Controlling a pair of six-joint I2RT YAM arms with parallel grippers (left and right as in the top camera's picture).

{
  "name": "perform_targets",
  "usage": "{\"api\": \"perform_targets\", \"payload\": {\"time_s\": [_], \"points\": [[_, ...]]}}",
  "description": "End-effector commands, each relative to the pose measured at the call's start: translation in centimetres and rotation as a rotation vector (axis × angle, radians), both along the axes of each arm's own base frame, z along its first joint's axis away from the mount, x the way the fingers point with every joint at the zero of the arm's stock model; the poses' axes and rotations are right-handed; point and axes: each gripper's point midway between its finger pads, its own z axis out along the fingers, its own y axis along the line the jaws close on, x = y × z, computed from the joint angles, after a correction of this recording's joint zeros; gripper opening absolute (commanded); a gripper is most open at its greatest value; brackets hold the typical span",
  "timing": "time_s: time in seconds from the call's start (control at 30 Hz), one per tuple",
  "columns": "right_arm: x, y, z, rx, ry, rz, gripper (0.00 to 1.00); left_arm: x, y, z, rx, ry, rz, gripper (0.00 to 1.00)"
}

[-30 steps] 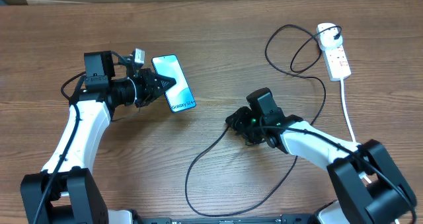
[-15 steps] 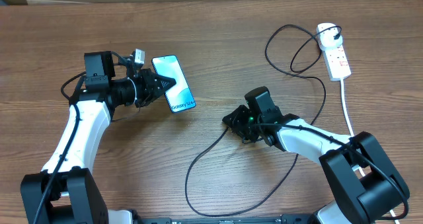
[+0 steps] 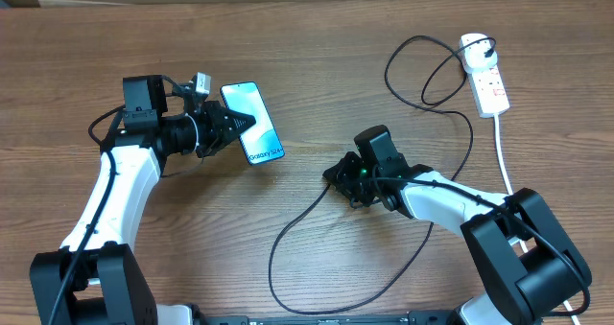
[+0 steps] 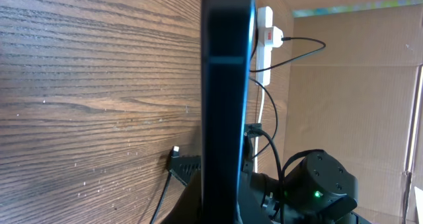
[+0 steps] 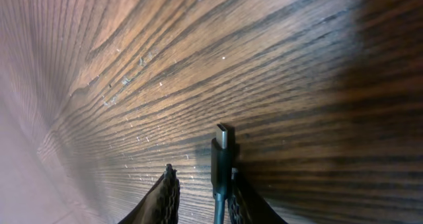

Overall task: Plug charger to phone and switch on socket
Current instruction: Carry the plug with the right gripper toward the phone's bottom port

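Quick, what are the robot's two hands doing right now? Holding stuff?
Left gripper: shut on the phone.
Right gripper: open a little, jaws either side of the charger tip, not squeezing it yet.

So the left arm comes up from the near corner, wrist bent to point right, with the left gripper clamped tight on the phone edge. The right arm stretches leftward. The right gripper is low at the worktop, fingers a bit apart.
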Motion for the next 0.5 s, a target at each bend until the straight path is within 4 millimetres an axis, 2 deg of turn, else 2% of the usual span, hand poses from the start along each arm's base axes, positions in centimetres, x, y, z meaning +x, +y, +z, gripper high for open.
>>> {"api": "perform_targets", "payload": {"time_s": [0.0,0.47], "points": [[-1.24,-1.86,-3.11,-0.104,0.069,-0.044,0.20,0.45,0.20,1.83,0.002,-0.077,-0.017,0.04],[-1.59,-1.57,-3.38,-0.150,0.054,-0.058,0.15,0.31,0.18,1.73,0.001,-0.067,-0.018,0.04]]}}
